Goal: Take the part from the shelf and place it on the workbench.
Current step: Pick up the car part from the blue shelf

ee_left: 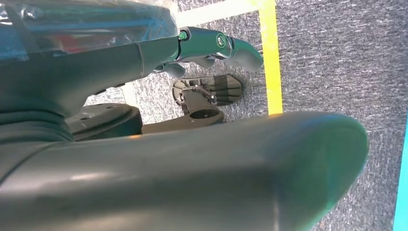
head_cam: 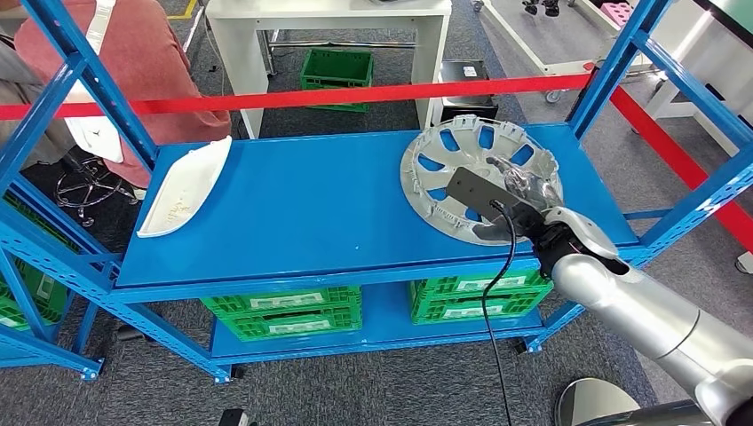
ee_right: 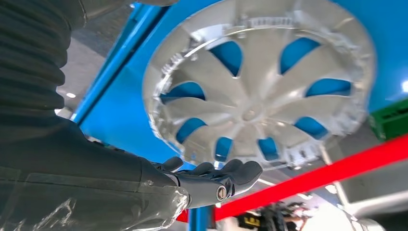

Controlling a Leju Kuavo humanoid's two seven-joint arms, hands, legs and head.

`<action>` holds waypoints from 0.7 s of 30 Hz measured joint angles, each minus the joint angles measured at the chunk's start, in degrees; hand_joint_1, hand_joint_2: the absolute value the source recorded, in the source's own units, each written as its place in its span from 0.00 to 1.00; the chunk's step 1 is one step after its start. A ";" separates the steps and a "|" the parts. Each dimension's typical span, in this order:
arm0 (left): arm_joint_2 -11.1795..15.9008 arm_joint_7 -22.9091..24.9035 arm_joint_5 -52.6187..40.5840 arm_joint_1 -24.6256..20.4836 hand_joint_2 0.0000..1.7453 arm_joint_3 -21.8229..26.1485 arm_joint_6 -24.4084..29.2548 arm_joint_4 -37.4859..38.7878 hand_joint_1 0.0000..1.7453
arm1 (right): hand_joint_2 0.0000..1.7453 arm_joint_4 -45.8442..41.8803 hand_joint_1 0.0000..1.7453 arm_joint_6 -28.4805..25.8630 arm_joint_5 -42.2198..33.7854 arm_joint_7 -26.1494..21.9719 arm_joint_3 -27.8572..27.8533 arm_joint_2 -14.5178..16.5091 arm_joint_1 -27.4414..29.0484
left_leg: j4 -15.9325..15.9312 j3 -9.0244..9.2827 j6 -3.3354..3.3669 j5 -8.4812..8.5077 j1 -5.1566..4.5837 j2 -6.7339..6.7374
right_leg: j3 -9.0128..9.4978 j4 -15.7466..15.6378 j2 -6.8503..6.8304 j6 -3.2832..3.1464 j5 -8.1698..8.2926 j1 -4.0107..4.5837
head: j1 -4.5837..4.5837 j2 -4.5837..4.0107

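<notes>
The silver wheel cover (head_cam: 462,173) lies flat at the shelf's (head_cam: 311,213) 3 o'clock end. The right hand (head_cam: 524,191) rests over its near rim, fingers (ee_right: 231,173) extended, grasping nothing. The left hand (ee_left: 216,48) hangs above the floor, fingers loose and empty.

Grey carpet floor (head_cam: 391,390) with a yellow line (ee_left: 271,57). White table (head_cam: 337,27) beyond red barrier tape (head_cam: 293,98). Green crate (head_cam: 336,75) beneath table. Office chair base (head_cam: 84,186) at left.

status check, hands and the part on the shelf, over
Right hand over the silver wheel cover, grip unconfirmed. Left hand hanging over floor, holds nothing. Cover flat on blue shelf. Red tape behind.
</notes>
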 joint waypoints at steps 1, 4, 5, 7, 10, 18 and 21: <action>0.02 0.00 0.08 0.02 0.00 0.00 0.05 0.00 0.00 | 1.00 0.14 0.00 -0.12 -0.20 0.06 0.02 -0.51 0.42 | 0.00 0.00 0.00 0.00 0.00 0.00 | 0.00 0.00 0.00 0.00 -0.01 0.00 | 0.00 0.00; 0.08 -0.03 0.21 0.10 0.00 0.00 0.24 0.00 0.00 | 1.00 0.66 0.00 -0.55 -0.75 0.09 -0.03 -2.16 2.11 | -0.01 -0.01 0.00 -0.01 0.00 0.00 | 0.01 0.00 0.00 0.00 -0.02 0.00 | 0.01 0.00; 0.10 -0.05 0.25 0.13 0.00 0.00 0.27 0.00 0.00 | 1.00 0.89 0.00 -0.64 -0.85 0.08 -0.08 -2.72 2.76 | -0.01 -0.01 -0.01 -0.02 -0.01 0.00 | 0.01 0.00 0.00 0.00 -0.02 -0.01 | 0.01 0.00; 0.14 -0.14 0.34 0.21 0.00 0.00 0.28 0.00 0.00 | 1.00 1.28 0.00 -0.80 -0.93 0.04 -0.17 -3.82 4.12 | -0.01 -0.01 0.00 -0.02 -0.01 0.00 | 0.00 0.00 0.00 0.00 -0.03 -0.01 | 0.01 0.00; 0.20 -0.21 0.52 0.31 0.00 0.00 0.30 0.00 0.00 | 1.00 1.65 0.00 -1.27 -1.08 0.01 -0.44 -5.42 6.18 | 0.00 -0.01 -0.01 -0.02 -0.01 0.00 | 0.00 -0.01 0.00 0.01 -0.03 -0.01 | 0.01 0.00; 0.25 -0.18 0.91 0.93 0.00 -0.01 0.36 0.00 0.00 | 1.00 2.16 0.00 -3.34 -2.09 -0.43 -2.81 -8.87 11.43 | -0.04 0.00 -0.02 -0.04 -0.01 0.01 | -0.01 -0.01 0.00 0.01 -0.04 -0.01 | -0.01 0.00; 0.26 -0.17 1.07 1.04 0.00 -0.08 0.34 0.00 0.00 | 1.00 2.26 0.00 -3.25 -2.29 -1.13 -3.84 -9.49 13.07 | -0.08 0.01 -0.02 -0.03 -0.01 0.01 | -0.01 -0.01 0.00 0.01 -0.04 -0.01 | 0.00 0.00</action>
